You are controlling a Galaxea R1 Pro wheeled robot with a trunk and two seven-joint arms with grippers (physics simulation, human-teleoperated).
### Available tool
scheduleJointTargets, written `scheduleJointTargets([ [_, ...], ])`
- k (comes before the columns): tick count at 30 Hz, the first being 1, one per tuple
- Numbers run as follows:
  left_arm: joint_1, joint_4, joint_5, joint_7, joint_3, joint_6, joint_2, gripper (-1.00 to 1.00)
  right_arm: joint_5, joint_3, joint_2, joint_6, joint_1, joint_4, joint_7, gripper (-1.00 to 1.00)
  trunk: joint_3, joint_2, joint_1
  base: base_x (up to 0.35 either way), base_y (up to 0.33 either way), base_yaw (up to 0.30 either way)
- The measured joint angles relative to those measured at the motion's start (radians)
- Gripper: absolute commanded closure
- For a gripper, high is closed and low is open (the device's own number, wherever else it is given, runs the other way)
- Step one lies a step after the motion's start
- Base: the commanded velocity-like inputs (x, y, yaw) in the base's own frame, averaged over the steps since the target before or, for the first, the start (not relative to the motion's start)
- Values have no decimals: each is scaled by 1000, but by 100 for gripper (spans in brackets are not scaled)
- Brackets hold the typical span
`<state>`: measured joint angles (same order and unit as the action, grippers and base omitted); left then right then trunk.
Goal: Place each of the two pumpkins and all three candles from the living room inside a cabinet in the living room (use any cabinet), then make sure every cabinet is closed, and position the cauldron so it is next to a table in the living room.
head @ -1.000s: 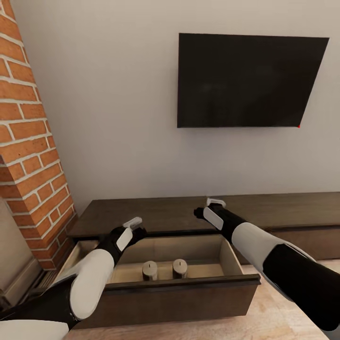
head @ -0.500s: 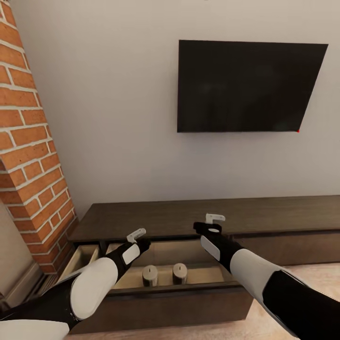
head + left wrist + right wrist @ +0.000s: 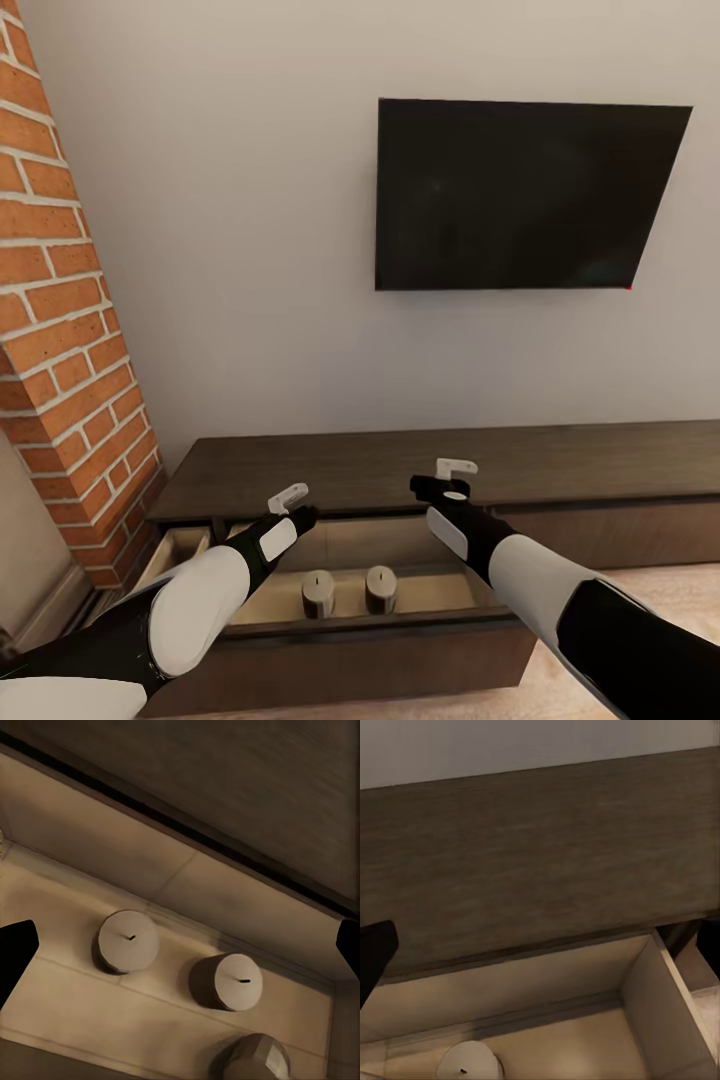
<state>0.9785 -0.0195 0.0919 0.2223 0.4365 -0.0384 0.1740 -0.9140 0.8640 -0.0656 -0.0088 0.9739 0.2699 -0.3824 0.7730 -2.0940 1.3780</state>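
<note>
From my head camera, the dark cabinet [image 3: 400, 470] runs along the wall under the television [image 3: 520, 195], with brick [image 3: 60, 330] at nine o'clock. Its drawer [image 3: 350, 600] stands pulled out at six o'clock, two candles [image 3: 318, 592] upright side by side inside. My left gripper [image 3: 292, 500] and right gripper [image 3: 452, 478] hover above the drawer, holding nothing.

At my left wrist, my jaws are spread wide, empty; two candles [image 3: 127, 940] stand close together on the pale drawer floor.

At my right wrist, the jaws gape empty over the drawer's back; one candle [image 3: 469, 1061] shows at seven o'clock.
</note>
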Motion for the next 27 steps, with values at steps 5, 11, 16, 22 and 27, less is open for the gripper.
scheduleJointTargets([
  [5, 0, 0, 0, 0, 0, 1, 0, -100, 0, 0, -1, -7, -1, -29, 19, -100, -16, 35, -19, 0, 0, 0],
  [11, 0, 0, 0, -1, 0, 1, 0, -100, 0, 0, -1, -23, -9, -39, 24, -100, -34, 77, -42, 0, 0, 0],
  [16, 0, 0, 0, -2, 0, 1, 0, -100, 0, 1, -1, -27, -14, -41, 25, -100, -50, 112, -61, 0, 0, 0],
  [22, -17, 0, -2, -5, -1, 4, 0, -100, 0, 1, -2, -29, -25, -41, 25, -100, -69, 154, -84, 0, 0, 0],
  [27, -28, -1, -6, -8, -4, 5, 0, -100, 0, 2, -4, -60, -29, -41, 24, -100, -85, 189, -104, 0, 0, 0],
])
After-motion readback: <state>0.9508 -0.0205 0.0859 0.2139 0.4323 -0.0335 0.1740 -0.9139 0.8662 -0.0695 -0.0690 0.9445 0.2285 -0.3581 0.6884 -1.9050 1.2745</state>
